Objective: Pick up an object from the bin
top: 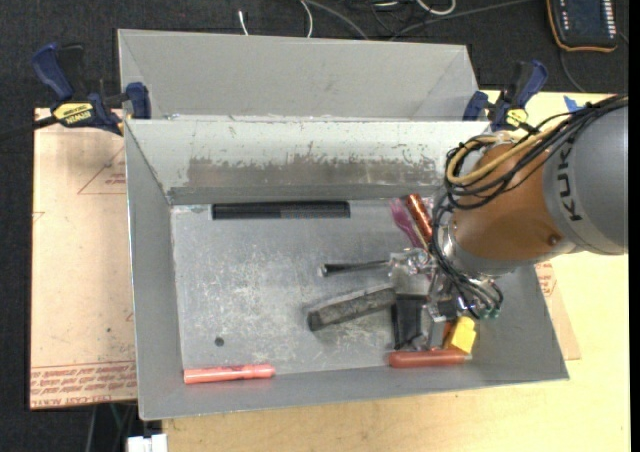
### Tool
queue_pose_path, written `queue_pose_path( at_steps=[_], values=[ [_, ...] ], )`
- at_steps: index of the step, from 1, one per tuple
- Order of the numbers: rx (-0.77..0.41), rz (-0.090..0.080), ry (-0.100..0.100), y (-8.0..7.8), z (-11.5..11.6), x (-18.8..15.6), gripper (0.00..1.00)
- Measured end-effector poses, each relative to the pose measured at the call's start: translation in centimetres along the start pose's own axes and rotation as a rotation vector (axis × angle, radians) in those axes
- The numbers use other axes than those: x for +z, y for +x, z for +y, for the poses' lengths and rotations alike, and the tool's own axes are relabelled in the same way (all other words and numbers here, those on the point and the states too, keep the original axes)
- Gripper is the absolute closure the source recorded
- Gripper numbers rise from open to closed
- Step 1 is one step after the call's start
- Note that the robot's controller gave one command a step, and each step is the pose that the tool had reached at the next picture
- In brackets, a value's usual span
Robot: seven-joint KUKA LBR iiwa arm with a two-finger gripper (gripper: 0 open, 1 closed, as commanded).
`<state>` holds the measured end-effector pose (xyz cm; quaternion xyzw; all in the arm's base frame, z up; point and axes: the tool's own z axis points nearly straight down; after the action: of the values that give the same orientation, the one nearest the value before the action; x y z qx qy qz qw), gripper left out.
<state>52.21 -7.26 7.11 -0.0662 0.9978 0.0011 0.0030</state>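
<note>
Front left: salmon marker, lying flat. Front right: red marker, lying flat. Gripper: low in the bin, just behind the red marker, at the right end of the dark grey bar; how far it is spread, cannot tell. Behind: thin black tool. Along the back wall: black rod.

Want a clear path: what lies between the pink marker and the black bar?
In the camera view, only bare bin floor and one small dark speck.

The arm reaches in from the right, its orange-covered wrist angled downward, claw hanging low.
</note>
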Motion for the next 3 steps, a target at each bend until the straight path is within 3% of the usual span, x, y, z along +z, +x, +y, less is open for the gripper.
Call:
queue_pose_path(
  at_steps=[2,3],
  values=[
    [-0.059,-0.003,0.001,-1.3,1.1,0.0,0.00],
    [-0.071,-0.008,0.004,0.2,1.6,-5.3,0.00]
  ],
)
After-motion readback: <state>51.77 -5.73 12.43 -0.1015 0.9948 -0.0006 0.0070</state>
